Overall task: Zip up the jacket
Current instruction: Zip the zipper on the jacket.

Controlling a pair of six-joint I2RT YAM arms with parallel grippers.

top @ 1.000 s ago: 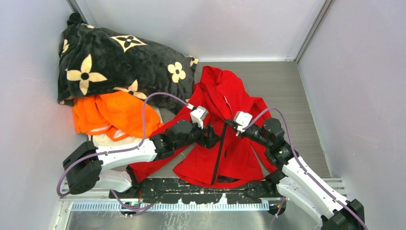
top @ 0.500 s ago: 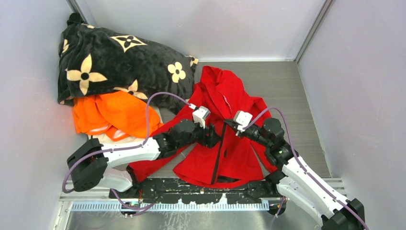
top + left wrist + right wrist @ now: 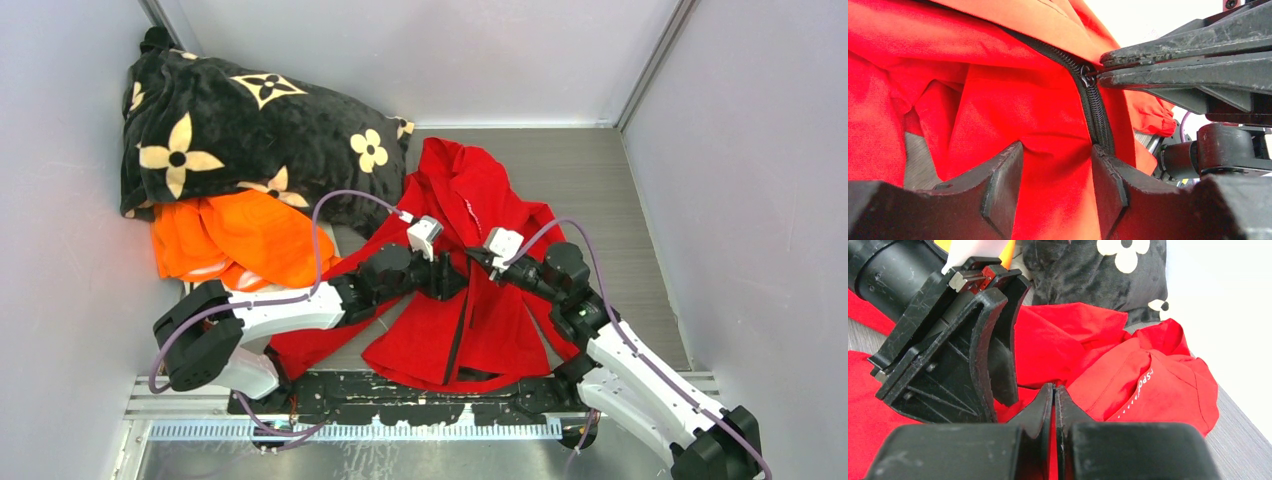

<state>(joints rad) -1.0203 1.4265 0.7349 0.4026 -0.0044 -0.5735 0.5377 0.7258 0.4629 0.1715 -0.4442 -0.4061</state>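
The bright red thin jacket point(image 3: 500, 320) lies mid-table, hem toward six o'clock. The left gripper point(image 3: 1057, 150), jaws half-open, straddles its front below the small black zip pull point(image 3: 1087, 76), probably to steady it. The right gripper point(image 3: 1054, 389) pinches that pull, to draw it toward twelve.

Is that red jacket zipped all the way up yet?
Partly: teeth mesh below the slider, pinched by the right gripper; above it the jacket lies open.
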